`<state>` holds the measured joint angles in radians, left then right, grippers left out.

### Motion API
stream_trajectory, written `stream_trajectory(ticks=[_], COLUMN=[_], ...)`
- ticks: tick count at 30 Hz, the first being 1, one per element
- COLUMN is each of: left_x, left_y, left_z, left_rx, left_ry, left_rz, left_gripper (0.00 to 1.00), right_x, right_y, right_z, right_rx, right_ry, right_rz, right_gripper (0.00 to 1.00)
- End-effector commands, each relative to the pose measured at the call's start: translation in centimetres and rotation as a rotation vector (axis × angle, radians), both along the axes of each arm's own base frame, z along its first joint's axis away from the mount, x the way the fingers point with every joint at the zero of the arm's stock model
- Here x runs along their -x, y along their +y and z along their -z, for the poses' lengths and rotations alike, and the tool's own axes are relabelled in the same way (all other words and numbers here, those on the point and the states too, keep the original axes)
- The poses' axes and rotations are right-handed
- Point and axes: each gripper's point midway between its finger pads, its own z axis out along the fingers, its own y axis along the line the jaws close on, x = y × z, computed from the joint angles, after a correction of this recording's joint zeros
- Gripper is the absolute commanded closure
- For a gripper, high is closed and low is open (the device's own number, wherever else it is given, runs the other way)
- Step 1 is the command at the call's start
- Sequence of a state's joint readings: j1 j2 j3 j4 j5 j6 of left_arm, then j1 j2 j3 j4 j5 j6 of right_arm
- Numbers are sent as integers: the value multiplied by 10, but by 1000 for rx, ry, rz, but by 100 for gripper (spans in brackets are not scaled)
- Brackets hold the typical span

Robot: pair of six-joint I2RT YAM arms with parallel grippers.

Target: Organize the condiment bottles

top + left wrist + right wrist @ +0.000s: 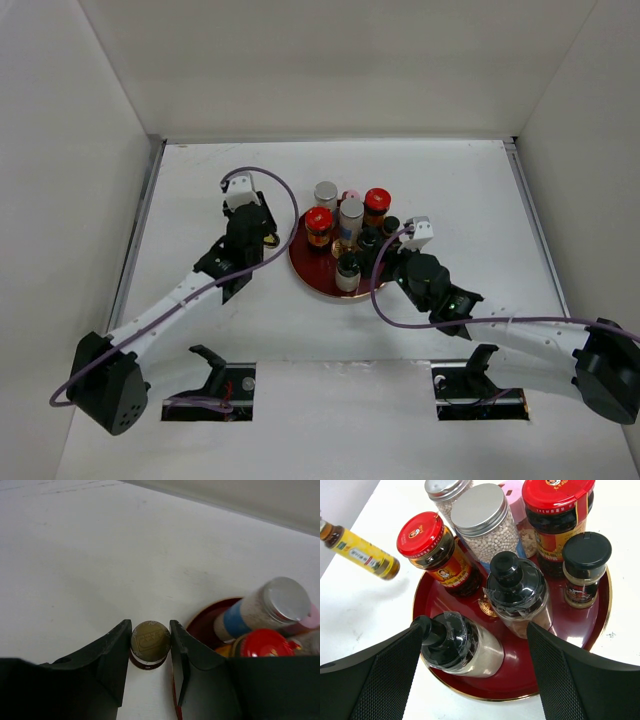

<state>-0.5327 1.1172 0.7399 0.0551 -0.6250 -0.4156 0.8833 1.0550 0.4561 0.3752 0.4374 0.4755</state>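
Left gripper (150, 628) clenched on small yellow bottle (150, 641), lower centre of the left wrist view just left of red plate (200, 622); right gripper (475, 628) released over black-capped bottles (512, 587); a narrow cap pinch could slip and topple it into them.

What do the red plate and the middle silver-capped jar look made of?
Red plate: glossy, gold-edged, reflects light; lacquered plastic or glazed ceramic, can't tell which. Middle silver-capped jar: clear wall showing white beads, glass or plastic; cap matte silver-grey, probably metal.
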Motion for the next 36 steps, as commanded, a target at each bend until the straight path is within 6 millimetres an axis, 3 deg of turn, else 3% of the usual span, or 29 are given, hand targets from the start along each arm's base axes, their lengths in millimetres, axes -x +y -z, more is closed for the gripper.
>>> stream_trajectory(ticks=[1,10,16,26,33,36], left_x=[9,34,36,36,37,38], left_y=[-13,-71,-108,-151,-159,-157], left_z=[-45,-41,-37,-7,2,4], left_rx=[20,51,86,100,86,73], left_ry=[-108,-77,-80,-37,-29,-23], left_rz=[24,197,281,362,374,371], left_gripper=[76,76,76,76,71,60], right_x=[-4,-5,-5,-5,-5,-5], right_y=[4,1,4,1,2,1], right_z=[-27,-29,-27,-29,-28,-29], right_rx=[-75,-80,-70,-77,-75,-78], right_ry=[-56,-62,-57,-61,-61,-62], right_rz=[11,16,13,16,14,16], right_gripper=[12,12,12,12,12,12])
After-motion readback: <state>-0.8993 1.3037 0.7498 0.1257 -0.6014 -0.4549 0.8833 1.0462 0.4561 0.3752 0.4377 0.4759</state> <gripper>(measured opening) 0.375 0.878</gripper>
